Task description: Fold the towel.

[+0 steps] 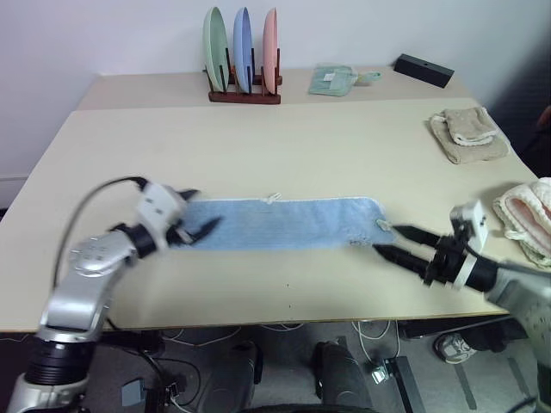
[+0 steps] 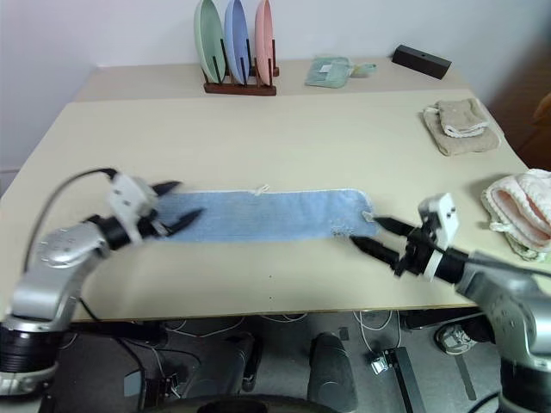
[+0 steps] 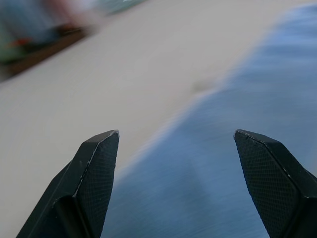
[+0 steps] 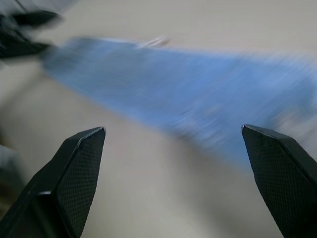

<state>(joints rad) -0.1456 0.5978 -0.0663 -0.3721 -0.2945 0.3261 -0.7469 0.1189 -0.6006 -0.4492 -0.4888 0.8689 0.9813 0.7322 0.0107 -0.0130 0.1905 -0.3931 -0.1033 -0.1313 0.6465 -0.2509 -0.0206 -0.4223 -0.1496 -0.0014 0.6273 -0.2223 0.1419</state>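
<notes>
While both hands hang low over the bench, neither one holds anything. The left hand (image 1: 196, 228) sits at the left end of the towel (image 1: 284, 224), with its two black fingers spread apart — one just above the cloth edge, one over it. The right hand (image 1: 394, 243) is just past the right end of the towel, and its fingers are spread wide too, with the tips pointing at the cloth but not pinching it.

The towel lies flat on the bench (image 1: 258, 146), near the front edge, between the two hands. It is a long, thin blue strip, so it looks like it has been folded once the long way already. Its long side runs left to right across the bench, and a small loop sticks out from its far edge near the middle.

I think the step now is the second fold. Next, one hand needs to close on an end of the strip — most likely both corners of that end — lift it, and carry it over to lie on the other end. The ends should line up neatly.

Farther back sit a rack of plates (image 1: 244, 52), a beige towel (image 1: 467, 134), and a pink-and-white towel (image 1: 527, 217) at the right edge.
</notes>
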